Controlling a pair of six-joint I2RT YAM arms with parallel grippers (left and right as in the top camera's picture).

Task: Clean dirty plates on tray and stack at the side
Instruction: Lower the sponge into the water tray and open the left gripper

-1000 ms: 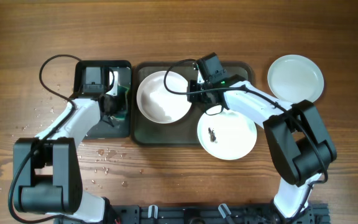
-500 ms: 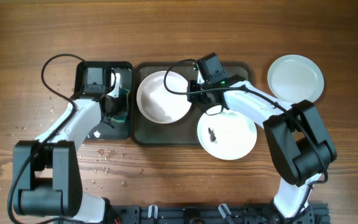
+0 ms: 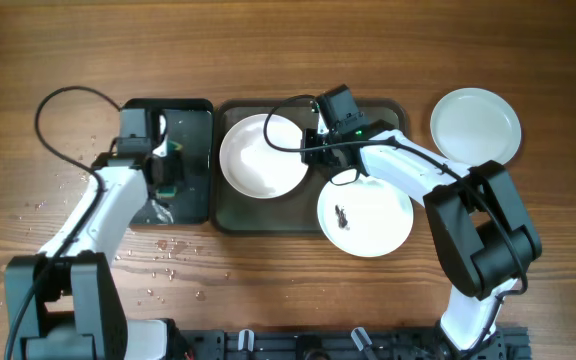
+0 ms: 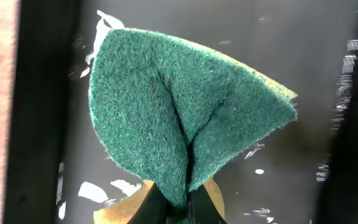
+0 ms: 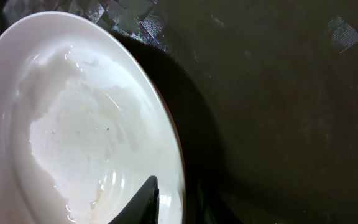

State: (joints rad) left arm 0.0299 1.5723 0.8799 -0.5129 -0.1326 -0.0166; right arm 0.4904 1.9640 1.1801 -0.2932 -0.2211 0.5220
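Withdrawing the left gripper (image 4: 178, 210) over the black tray (image 3: 196, 120), pinching the green sponge (image 4: 185, 118) tight between its jaws. Straddling the rim of the wiped plate (image 3: 263, 155) with the part-open right gripper (image 5: 169, 202), probably readying it for stacking.

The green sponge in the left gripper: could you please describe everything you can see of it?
The sponge has a coarse, dark green fibrous scouring face with a yellow foam layer showing at its edges. The left gripper pinches it at one end, so it creases down the middle and fans outward. It hangs over the wet, glossy black tray; whether it touches it is unclear.
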